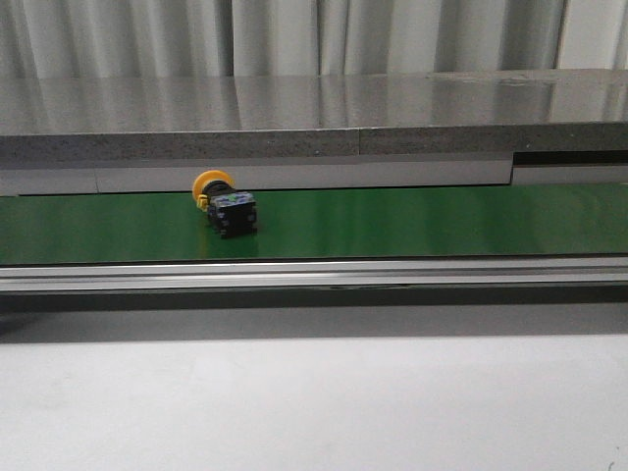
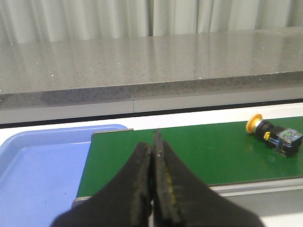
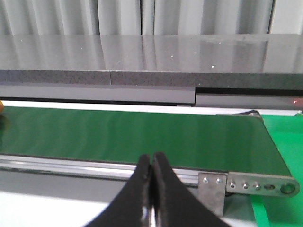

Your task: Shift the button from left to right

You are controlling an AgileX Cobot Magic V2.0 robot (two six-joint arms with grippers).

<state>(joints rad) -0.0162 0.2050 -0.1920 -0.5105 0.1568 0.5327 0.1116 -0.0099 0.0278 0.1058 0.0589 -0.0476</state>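
The button [image 1: 225, 203] lies on its side on the green conveyor belt [image 1: 412, 221], left of the middle, its yellow-orange cap toward the back and its black body toward the front. It also shows in the left wrist view [image 2: 274, 135], far off to one side of my left gripper [image 2: 152, 142]. That gripper is shut and empty in front of the belt's left end. My right gripper [image 3: 151, 157] is shut and empty in front of the belt's right end. Neither gripper shows in the front view.
A blue tray [image 2: 38, 165] sits at the belt's left end. A silver rail [image 1: 314, 275] runs along the belt's front edge, with a metal bracket [image 3: 246, 184] at its right end. A grey stone ledge [image 1: 314, 118] runs behind the belt. A green surface [image 3: 284, 142] lies past the right end.
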